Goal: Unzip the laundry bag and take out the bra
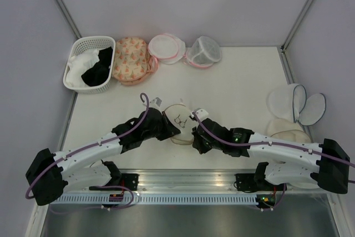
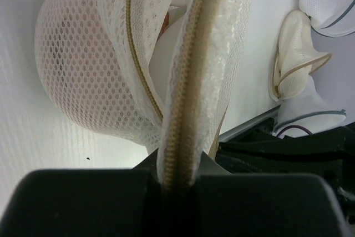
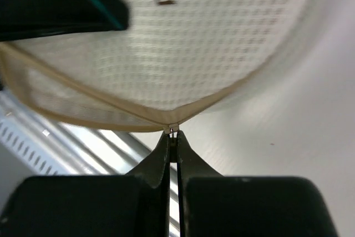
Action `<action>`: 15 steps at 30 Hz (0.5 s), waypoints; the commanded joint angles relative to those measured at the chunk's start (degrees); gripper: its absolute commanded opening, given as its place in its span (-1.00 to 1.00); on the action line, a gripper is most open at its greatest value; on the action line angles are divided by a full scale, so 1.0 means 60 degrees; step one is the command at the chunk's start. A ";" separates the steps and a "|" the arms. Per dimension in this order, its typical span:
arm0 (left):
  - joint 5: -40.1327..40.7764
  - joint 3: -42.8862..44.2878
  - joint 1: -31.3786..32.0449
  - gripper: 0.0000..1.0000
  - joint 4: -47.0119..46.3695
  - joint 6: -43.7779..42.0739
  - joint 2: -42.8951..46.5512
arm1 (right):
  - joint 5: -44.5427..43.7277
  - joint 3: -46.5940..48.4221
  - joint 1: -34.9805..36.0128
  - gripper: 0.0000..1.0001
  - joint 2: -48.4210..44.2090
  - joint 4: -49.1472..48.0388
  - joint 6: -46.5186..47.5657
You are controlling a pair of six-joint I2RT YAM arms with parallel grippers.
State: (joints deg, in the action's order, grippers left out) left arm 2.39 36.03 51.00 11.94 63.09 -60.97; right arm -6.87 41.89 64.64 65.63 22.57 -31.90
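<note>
The cream-white mesh laundry bag (image 1: 180, 121) with beige zip trim and a black line drawing lies between my two grippers at the table's near middle. My left gripper (image 1: 166, 124) is shut on the bag's zipped rim (image 2: 183, 131), which runs up from between its fingers. My right gripper (image 1: 195, 137) is shut on the small metal zip pull (image 3: 173, 130) at the bag's (image 3: 183, 48) beige edge, pulling it to a point. A sliver of pale peach shows through the mesh (image 2: 166, 20); the bra is otherwise hidden inside.
A white basket (image 1: 75, 46) with white and black garments, a peach floral bag (image 1: 129, 59) and two pink-trimmed round bags (image 1: 166, 48) stand at the back. Open white bags (image 1: 297, 104) and a cream bag (image 1: 288, 131) lie at the right. The metal rail (image 1: 183, 181) runs along the near edge.
</note>
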 commanded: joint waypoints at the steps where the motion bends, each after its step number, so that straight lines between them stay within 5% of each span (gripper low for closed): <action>1: 0.0335 0.0352 -0.0297 -0.96 0.0016 -0.0656 0.0172 | -0.2521 0.0239 0.0022 -0.99 0.0369 0.2301 -0.0424; 4: -0.0161 0.0425 -0.0356 -0.95 -0.0334 -0.1065 0.0011 | -0.4646 0.0810 -0.0109 -0.99 0.0925 0.3064 -0.1156; 15: -0.1848 0.2575 -0.1320 -0.95 -0.0966 -0.3760 -0.2287 | -0.6618 0.1852 -0.0388 -0.99 0.1690 0.3006 -0.1451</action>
State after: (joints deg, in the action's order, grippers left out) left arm -5.39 45.80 46.35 7.49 49.36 -71.26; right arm -37.82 51.27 63.37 76.07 34.81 -39.27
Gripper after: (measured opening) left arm 0.033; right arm 0.019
